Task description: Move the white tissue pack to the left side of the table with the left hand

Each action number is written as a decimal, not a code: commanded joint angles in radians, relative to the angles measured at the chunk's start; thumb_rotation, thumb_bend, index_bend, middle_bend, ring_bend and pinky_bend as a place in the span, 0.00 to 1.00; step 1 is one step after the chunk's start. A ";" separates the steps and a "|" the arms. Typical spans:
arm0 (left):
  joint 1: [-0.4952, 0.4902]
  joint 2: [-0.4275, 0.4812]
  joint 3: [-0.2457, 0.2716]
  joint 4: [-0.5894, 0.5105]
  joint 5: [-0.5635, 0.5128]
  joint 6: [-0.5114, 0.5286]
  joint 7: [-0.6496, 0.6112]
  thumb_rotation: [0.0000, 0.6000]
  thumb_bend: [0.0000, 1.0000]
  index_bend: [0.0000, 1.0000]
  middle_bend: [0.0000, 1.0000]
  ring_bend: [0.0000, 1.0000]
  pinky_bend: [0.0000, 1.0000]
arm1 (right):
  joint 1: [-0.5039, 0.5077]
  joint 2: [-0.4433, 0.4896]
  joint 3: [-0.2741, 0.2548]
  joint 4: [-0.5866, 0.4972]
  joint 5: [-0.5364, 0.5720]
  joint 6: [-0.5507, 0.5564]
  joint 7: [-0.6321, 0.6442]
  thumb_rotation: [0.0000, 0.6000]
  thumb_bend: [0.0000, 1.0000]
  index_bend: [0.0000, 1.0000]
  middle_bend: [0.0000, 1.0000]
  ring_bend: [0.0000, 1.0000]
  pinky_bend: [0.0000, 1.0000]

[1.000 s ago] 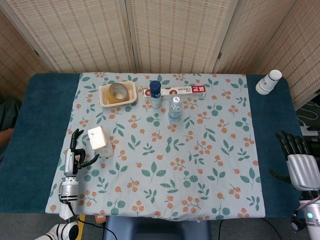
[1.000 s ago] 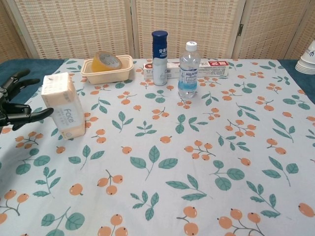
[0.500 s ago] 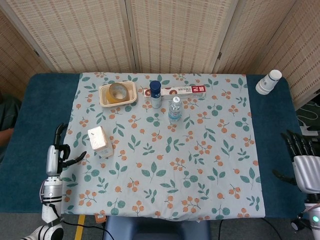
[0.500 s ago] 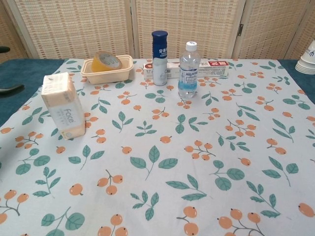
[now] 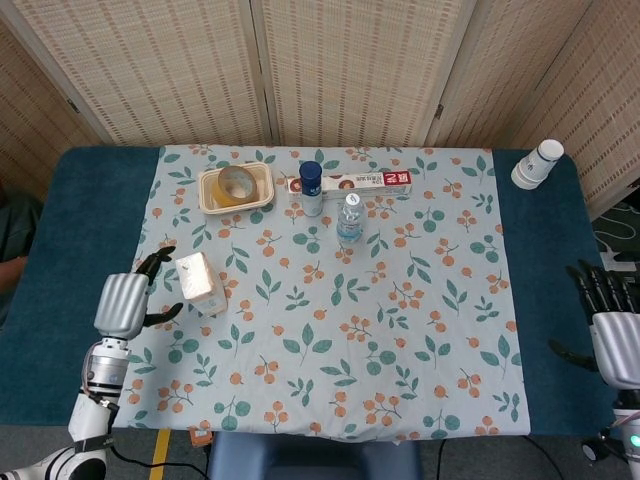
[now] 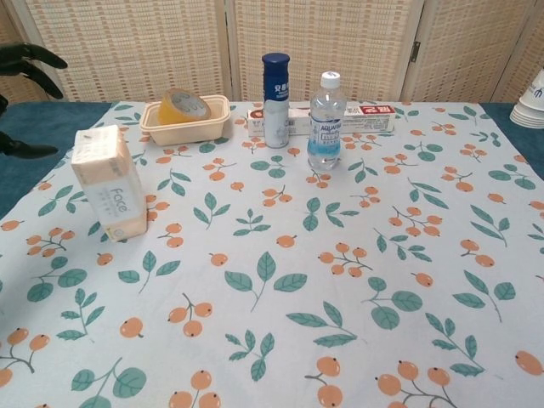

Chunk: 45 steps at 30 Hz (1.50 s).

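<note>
The white tissue pack (image 5: 200, 283) (image 6: 107, 181) stands upright on the flowered cloth near the table's left part. My left hand (image 5: 128, 300) hovers just left of the pack, fingers spread and holding nothing; in the chest view only its dark fingertips (image 6: 30, 58) show at the upper left edge. My right hand (image 5: 612, 332) hangs open past the table's right edge, far from the pack.
A tan tray (image 5: 262, 190) (image 6: 219, 113) holding a tape roll (image 5: 236, 183) sits at the back left. A blue-capped bottle (image 5: 312, 188), a water bottle (image 5: 348, 219) and a long toothpaste box (image 5: 375, 181) stand at the back middle. Stacked paper cups (image 5: 537, 164) sit at the back right.
My left hand drew away to the left, then rose and came back toward the tissue pack. The pack has not moved. My right hand rose slightly.
</note>
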<state>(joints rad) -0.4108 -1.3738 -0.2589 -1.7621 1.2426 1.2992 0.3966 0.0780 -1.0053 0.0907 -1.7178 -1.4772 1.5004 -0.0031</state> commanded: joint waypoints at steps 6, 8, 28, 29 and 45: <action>-0.248 0.077 -0.022 -0.285 -0.472 -0.072 0.617 1.00 0.17 0.13 0.24 0.87 0.92 | -0.003 0.007 0.006 0.005 0.004 0.005 0.014 1.00 0.09 0.01 0.00 0.00 0.00; -0.274 0.074 -0.022 -0.287 -0.510 -0.067 0.643 1.00 0.17 0.13 0.23 0.87 0.92 | -0.002 0.006 0.006 0.007 0.006 0.002 0.013 1.00 0.09 0.01 0.00 0.00 0.00; -0.427 0.085 -0.001 -0.244 -0.687 -0.047 0.690 1.00 0.17 0.08 0.14 0.85 0.90 | 0.006 0.002 0.012 0.010 0.026 -0.021 0.008 1.00 0.09 0.01 0.00 0.00 0.00; -0.433 0.086 -0.002 -0.237 -0.702 -0.051 0.679 1.00 0.17 0.07 0.14 0.85 0.90 | 0.007 0.001 0.013 0.010 0.028 -0.023 0.006 1.00 0.09 0.01 0.00 0.00 0.00; -0.534 0.113 -0.053 -0.201 -0.952 -0.104 0.573 1.00 0.17 0.06 0.13 0.85 0.90 | 0.015 -0.002 0.019 0.015 0.048 -0.043 0.003 1.00 0.09 0.01 0.00 0.00 0.00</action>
<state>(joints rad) -0.9369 -1.2611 -0.3135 -1.9693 0.2989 1.1960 0.9722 0.0929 -1.0076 0.1092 -1.7037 -1.4294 1.4583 -0.0011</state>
